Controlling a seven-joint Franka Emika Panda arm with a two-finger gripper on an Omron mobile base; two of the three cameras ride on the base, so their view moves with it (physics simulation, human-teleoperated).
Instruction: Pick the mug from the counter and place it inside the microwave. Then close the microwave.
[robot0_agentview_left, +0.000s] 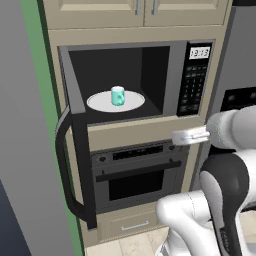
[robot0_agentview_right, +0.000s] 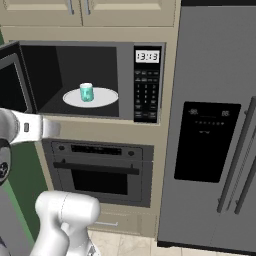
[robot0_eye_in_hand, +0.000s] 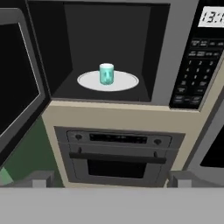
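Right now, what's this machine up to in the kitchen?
A white robot arm is putting a mug away. The teal mug already stands upright on the white turntable inside the black microwave. The arm's gripper is open, holds nothing and sits outside, in front of the microwave. The door is wide open, not yet closed.

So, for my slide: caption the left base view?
Teal mug on turntable inside open microwave.

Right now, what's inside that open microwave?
A small teal mug stands upright on the white turntable inside the microwave. What the mug holds can't be seen from here.
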